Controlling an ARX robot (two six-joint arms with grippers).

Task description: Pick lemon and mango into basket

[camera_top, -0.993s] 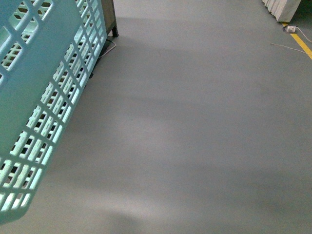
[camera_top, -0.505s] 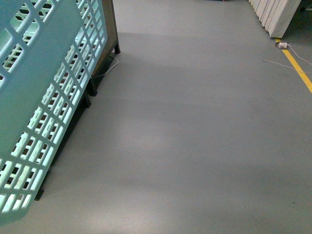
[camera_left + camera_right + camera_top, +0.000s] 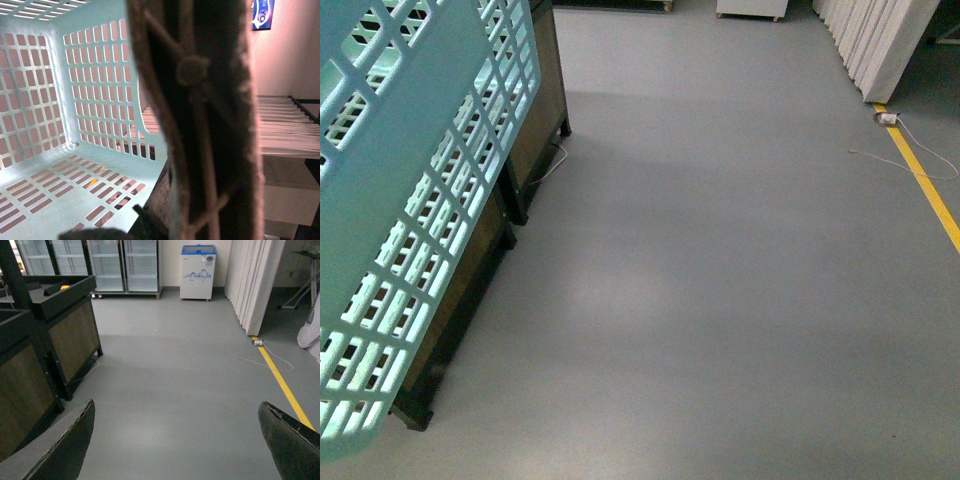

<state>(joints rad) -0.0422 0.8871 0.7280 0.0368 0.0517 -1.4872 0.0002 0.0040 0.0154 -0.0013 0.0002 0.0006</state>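
The mint-green slotted basket (image 3: 410, 210) hangs tilted at the left of the front view. My left gripper is shut on its brown handle (image 3: 215, 125), which fills the left wrist view and hides the fingers. The basket's inside (image 3: 60, 195) holds no fruit. My right gripper (image 3: 177, 450) is open and empty above the grey floor; both dark fingertips (image 3: 60, 450) show far apart. A small yellow fruit (image 3: 64, 288) lies on a dark display stand in the distance, too small to tell whether it is the lemon or the mango.
Dark wooden display stands (image 3: 535, 130) stand behind the basket on the left, also in the right wrist view (image 3: 70, 335). A yellow floor line (image 3: 930, 195), a loose cable (image 3: 895, 155) and white panels (image 3: 875, 40) are on the right. Glass fridges (image 3: 105, 262) line the far wall.
The floor scene has slid in the front view: the display stands show more beside the basket, and the yellow line and cable sit lower and further left. The basket keeps its place in the frame.
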